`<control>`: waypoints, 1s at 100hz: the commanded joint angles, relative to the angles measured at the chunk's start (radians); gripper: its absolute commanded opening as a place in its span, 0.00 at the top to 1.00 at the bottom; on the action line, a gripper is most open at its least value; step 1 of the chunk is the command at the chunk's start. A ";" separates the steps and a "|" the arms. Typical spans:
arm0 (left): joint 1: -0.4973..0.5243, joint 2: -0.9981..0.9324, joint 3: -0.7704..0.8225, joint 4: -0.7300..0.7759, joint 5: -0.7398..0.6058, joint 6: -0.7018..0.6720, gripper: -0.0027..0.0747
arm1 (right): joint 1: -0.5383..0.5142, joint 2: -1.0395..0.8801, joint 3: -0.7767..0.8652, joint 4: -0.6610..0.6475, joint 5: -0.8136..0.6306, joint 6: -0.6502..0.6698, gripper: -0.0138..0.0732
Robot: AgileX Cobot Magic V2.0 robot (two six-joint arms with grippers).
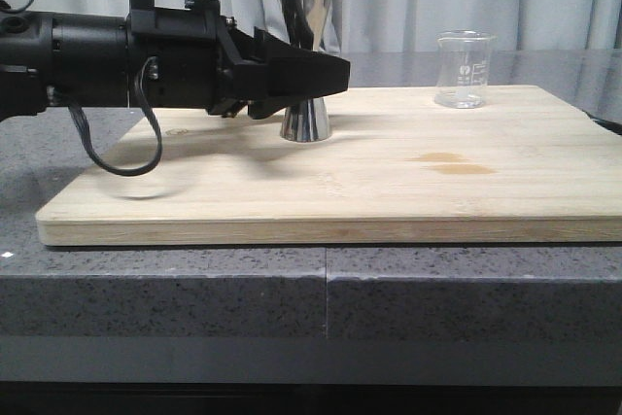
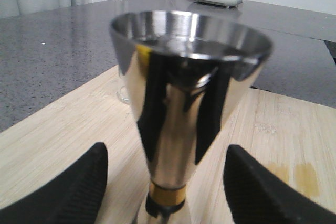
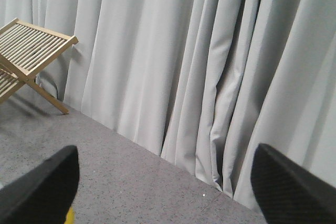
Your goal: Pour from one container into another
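steel jigger (image 1: 307,55) upright, board centre-left | clear beaker (image 1: 465,69) upright, far right, well apart

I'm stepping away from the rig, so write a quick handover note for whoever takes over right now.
Left gripper: open, jaws on either side of the jigger at its waist, not closed on it.
Right gripper: open, holding nothing, facing the curtain, off the board.
Jigger stands upright on the wooden board; glass beaker stands upright at the board's far right.
Done: poured, jigger set back down.
Left: finish opening, back away from the jigger.
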 commanded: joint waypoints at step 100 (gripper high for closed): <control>0.079 -0.094 -0.023 0.080 -0.082 -0.078 0.29 | -0.007 -0.027 -0.025 0.033 -0.035 0.004 0.15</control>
